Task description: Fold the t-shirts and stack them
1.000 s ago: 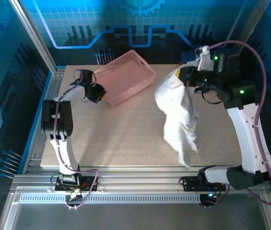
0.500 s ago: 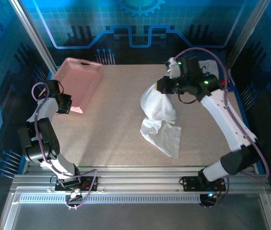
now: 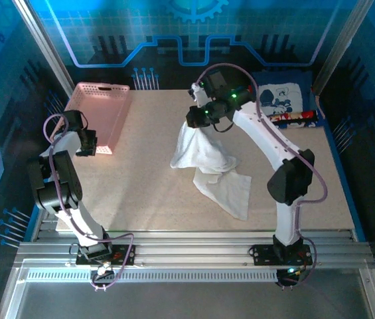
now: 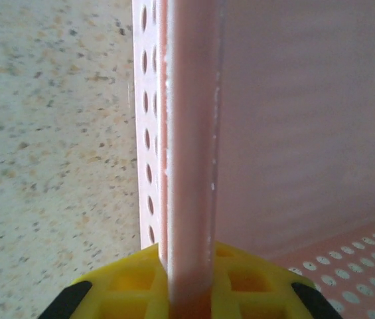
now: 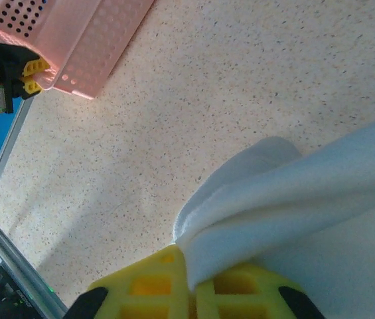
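Shirts first: one white t-shirt is out in the middle of the table, and one folded pile sits at the far right corner, with a navy t-shirt bearing a white cartoon print on top and a red edge peeking out beneath it; how many layers are in that pile, I cannot tell. Two arms, one basket. The right gripper has the white shirt pinched at its upper edge, and in the right wrist view the yellow fingers are closed tight on a fold of white cloth. The top of the shirt hangs bunched from that grip while its lower part lies spread on the tabletop toward the near edge. Over on the far left, the pink lattice basket stands on the table, and the left gripper is at its near corner; the left wrist view has the yellow pads squeezed on either side of the pink rim, with the solid floor showing inside. The surface is a pale speckled board framed by aluminium rails, and blue-lit walls with circuit patterns surround it.
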You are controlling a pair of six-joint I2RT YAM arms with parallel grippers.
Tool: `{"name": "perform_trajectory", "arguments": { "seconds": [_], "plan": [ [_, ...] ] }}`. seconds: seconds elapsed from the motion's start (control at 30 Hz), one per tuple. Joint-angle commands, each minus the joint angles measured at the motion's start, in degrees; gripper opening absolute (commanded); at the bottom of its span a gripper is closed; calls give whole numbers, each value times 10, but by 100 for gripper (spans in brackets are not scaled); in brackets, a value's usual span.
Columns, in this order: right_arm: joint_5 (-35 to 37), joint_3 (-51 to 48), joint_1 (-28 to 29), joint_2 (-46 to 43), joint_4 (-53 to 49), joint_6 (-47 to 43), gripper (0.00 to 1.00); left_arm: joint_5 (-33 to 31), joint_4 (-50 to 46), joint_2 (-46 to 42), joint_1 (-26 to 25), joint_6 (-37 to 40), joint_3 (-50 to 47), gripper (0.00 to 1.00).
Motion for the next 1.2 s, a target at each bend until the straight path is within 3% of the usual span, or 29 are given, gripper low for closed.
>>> {"name": "perform_trajectory", "arguments": {
  "seconds": [0.0, 0.07, 0.17, 0.2, 0.33, 0.57, 0.73, 0.87, 1.03, 1.17],
  "plan": [
    [-25, 57, 3, 35, -23, -20, 31, 45, 62, 5, 0, 1, 24, 49],
    [-20, 85, -5, 47, -37, -20, 57, 63, 69, 0, 0, 0, 25, 71],
    [-16, 105, -20, 34, -63, -21, 75, 91, 65, -18, -5, 12, 35, 95],
    [-9, 100, -23, 21, -69, -24, 79, 96, 61, -29, -9, 20, 37, 99],
    [44, 24, -41, -61, -105, -25, 84, 96, 9, -86, -48, 81, 59, 99],
    [63, -315, -122, -282, -81, 62, 83, 84, -95, -185, -172, 194, 54, 99],
    [66, -500, -165, -401, -59, 109, 82, 87, -127, -252, -231, 200, -31, 99],
    [65, -584, -176, -431, -27, 135, 80, 124, -119, -274, -275, 206, -88, 97],
    [65, -635, -183, -400, 21, 137, 77, 198, -77, -233, -349, 207, -152, 82],
    [67, -663, -189, -370, 63, 133, 72, 212, -52, -163, -410, 214, -161, 62]
  ]
}}
